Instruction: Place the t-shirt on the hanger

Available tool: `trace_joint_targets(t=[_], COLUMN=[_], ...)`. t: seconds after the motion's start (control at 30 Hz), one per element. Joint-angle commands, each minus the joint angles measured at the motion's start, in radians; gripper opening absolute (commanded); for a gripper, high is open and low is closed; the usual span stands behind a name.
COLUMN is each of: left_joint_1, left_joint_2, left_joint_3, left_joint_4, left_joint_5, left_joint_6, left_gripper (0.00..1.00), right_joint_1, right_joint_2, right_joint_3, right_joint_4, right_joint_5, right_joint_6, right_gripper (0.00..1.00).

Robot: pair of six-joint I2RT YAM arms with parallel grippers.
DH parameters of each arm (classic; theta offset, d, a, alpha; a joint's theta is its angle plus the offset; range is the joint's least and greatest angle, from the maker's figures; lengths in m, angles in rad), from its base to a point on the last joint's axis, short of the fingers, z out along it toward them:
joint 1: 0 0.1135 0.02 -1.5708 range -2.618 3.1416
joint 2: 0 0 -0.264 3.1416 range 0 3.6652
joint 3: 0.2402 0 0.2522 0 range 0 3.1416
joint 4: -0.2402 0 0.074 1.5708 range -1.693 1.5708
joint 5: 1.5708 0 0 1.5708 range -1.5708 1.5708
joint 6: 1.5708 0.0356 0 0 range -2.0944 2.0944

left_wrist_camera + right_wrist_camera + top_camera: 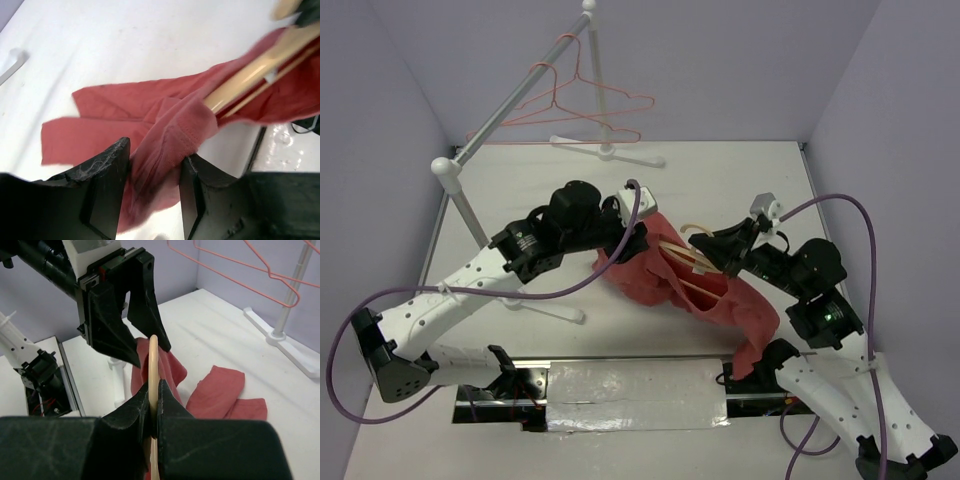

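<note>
The faded-red t-shirt (645, 272) hangs bunched between my two arms, and one end trails down toward the table's front (755, 335). The pale beige hanger (692, 265) runs into the shirt, with its hook (695, 231) sticking out. My left gripper (636, 238) is half open around a fold of the shirt's hemmed edge (170, 145), with cloth filling the gap between its fingers (112, 170). The hanger's arm (250, 75) enters the cloth just beyond. My right gripper (154, 390) is shut on the hanger (153, 360), held edge-on. More of the shirt lies on the table (220, 390).
A white garment rack (510, 95) crosses the back left, with thin pink-red wire hangers (582, 108) on it. Its feet (610, 152) and near post (460, 200) stand on the table. A silver taped strip (635, 395) lies at the front edge. Walls close in on three sides.
</note>
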Motion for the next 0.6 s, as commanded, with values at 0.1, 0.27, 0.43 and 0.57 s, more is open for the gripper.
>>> trace_joint_targets(t=[0.1, 0.27, 0.43, 0.57], left_joint_1=[0.019, 0.021, 0.019, 0.019], left_joint_2=[-0.034, -0.040, -0.008, 0.026], left_joint_3=[0.023, 0.026, 0.139, 0.208], left_joint_4=[-0.009, 0.005, -0.027, -0.041], left_joint_5=[-0.143, -0.168, -0.235, -0.269], left_joint_6=[-0.047, -0.046, -0.037, -0.096], left_gripper=[0.54, 0.58, 0.63, 0.62], right_joint_1=[-0.001, -0.001, -0.001, -0.001], right_joint_2=[-0.047, -0.031, 0.035, 0.116], right_joint_3=[0.075, 0.067, 0.124, 0.184], right_joint_4=[-0.064, -0.034, -0.044, -0.070], right_joint_5=[0.078, 0.065, 0.075, 0.237], right_joint_6=[-0.013, 0.008, 0.012, 0.004], right_gripper=[0.00, 0.00, 0.00, 0.00])
